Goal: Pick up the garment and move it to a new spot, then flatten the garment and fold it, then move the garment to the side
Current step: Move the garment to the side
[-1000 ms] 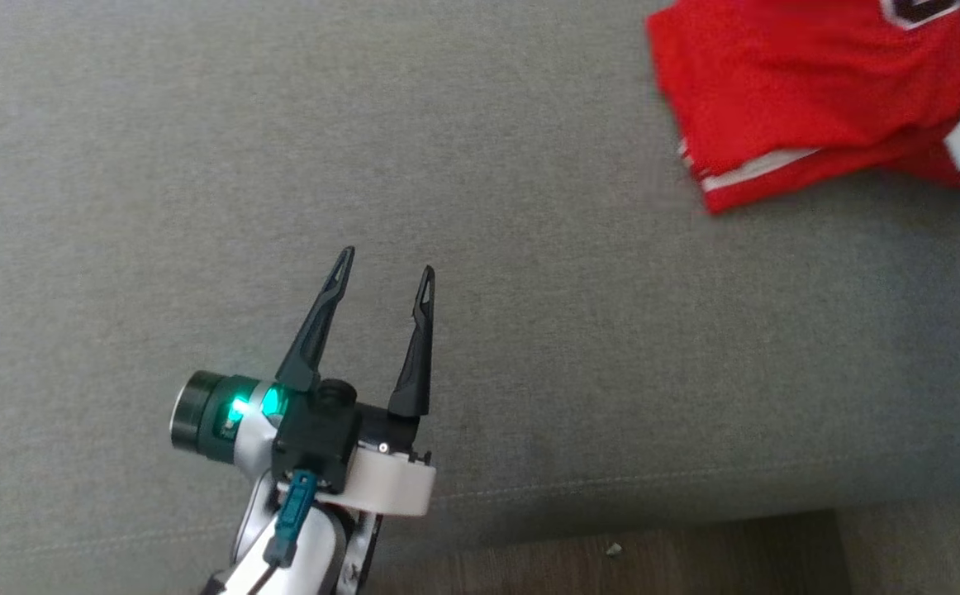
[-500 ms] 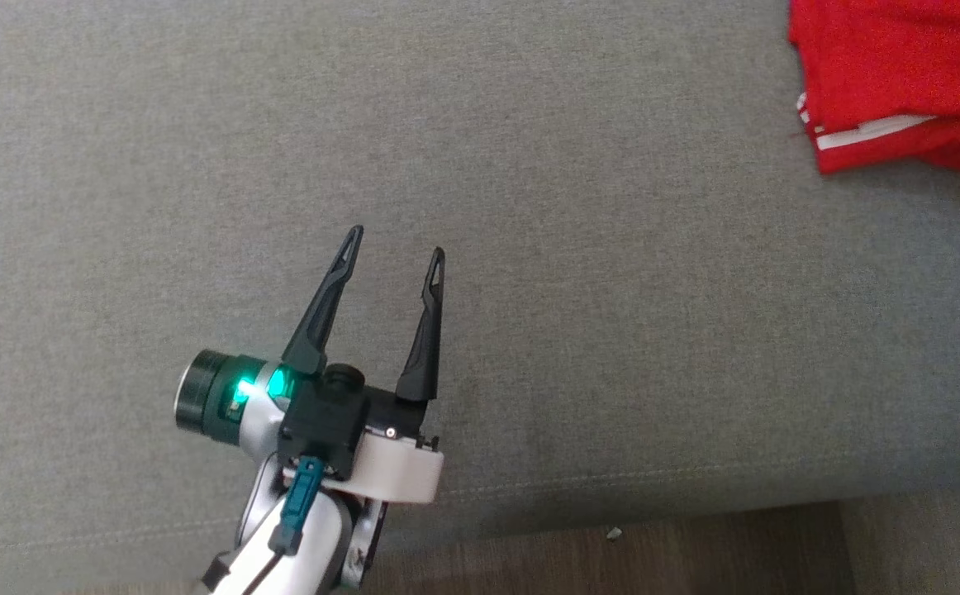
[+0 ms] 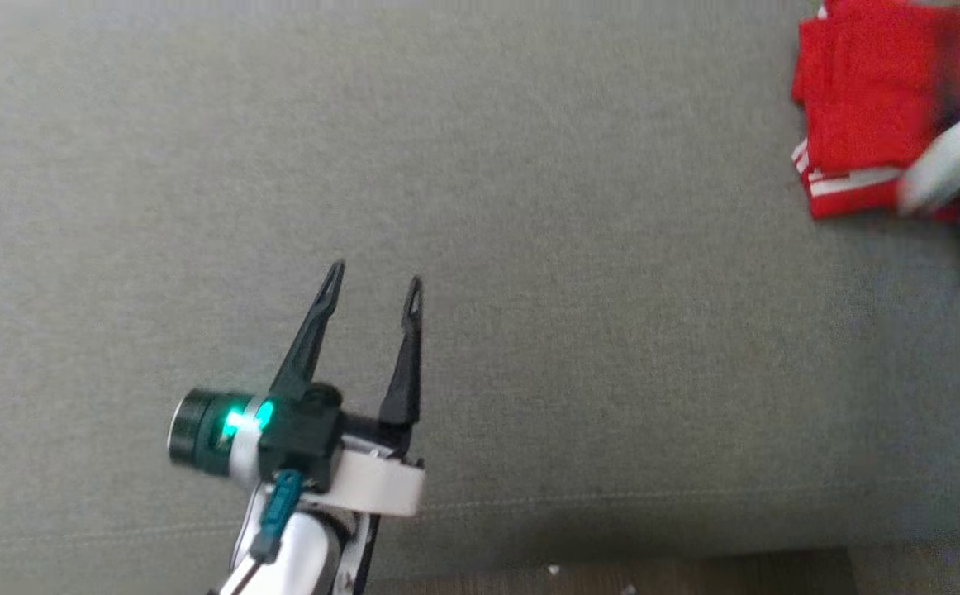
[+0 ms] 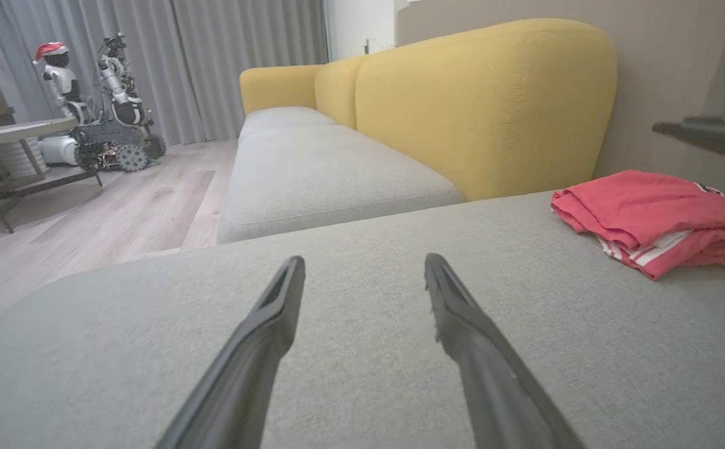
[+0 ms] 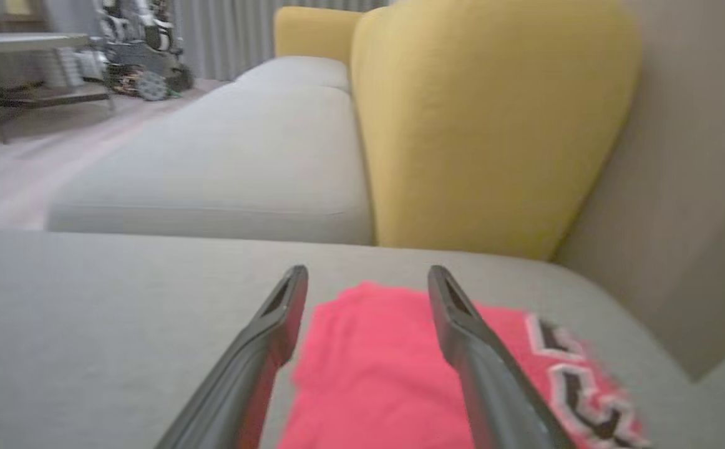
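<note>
A red jersey [image 3: 860, 107] lies folded into a compact bundle at the far right of a grey sofa seat [image 3: 529, 165], close to the foot of the yellow backrest [image 4: 487, 106], with its white-striped hem showing along the near edge and black-and-white lettering on top. The left gripper [image 3: 374, 277] hovers low over bare cushion well apart from the jersey, its two dark fingers spread wide with nothing between them. The right gripper [image 5: 367, 272] is above the bundle with its fingers equally far apart and no cloth caught in them, the red fabric visible through the gap. Its tips are clear of the fabric, though that view is blurred. In the head view the pale right forearm [image 3: 951, 157] crosses the jersey's lower right corner as a smear. Judging by the neat layers and the jersey's place at the edge of the seat, the pick-up, flattening and folding appear done and the move to the side looks complete or all but complete. What seems left is to draw both arms clear without disturbing the folds.
</note>
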### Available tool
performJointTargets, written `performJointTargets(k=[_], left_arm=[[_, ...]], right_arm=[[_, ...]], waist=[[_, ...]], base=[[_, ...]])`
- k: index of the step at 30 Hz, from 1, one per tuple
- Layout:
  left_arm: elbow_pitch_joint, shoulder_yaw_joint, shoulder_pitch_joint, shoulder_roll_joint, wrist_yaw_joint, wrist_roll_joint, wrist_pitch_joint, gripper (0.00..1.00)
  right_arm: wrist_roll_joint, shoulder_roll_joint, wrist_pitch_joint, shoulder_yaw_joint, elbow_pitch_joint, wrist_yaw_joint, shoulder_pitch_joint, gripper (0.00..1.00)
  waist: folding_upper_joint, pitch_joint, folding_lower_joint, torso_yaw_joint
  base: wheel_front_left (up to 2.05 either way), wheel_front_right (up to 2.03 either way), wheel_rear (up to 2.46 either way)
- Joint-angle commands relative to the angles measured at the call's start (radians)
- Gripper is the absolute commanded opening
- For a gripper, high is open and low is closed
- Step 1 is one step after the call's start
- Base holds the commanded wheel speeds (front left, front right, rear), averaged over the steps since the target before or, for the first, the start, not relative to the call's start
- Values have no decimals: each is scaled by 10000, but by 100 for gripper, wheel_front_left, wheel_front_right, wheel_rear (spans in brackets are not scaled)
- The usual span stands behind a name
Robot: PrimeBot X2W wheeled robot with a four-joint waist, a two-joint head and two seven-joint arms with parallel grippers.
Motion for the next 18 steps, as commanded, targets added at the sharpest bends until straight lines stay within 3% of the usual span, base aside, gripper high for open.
performJointTargets(k=[1,5,8,14,18], left_arm=[[-289,434,95,4,29,-149,-53,100],[-132,781,577,-156,-339,-695,-53,100],[-94,1142,876,-252,-501,-839,-53,100],[-165,1753,1421,-382,-777,-821,-53,100],[-128,2081,1789,-446,-979,-790,-53,100]], right_arm=[[-43,511,-246,65,-431,44,831,100],[223,1823,-505,333,-1396,44,2419,100],[573,2447,-532,360,-2895,44,3675,100],[1031,3136,-537,146,-6759,44,6506,100],[1419,3320,-538,594,-8612,44,8129,100]], waist=[[0,-569,0,206],[0,-1216,0,436],[0,-1647,0,601],[0,-2330,0,943],[0,-2738,0,1147]], base=[[0,0,0],[0,0,0],[0,0,0],[0,0,0],[0,0,0]])
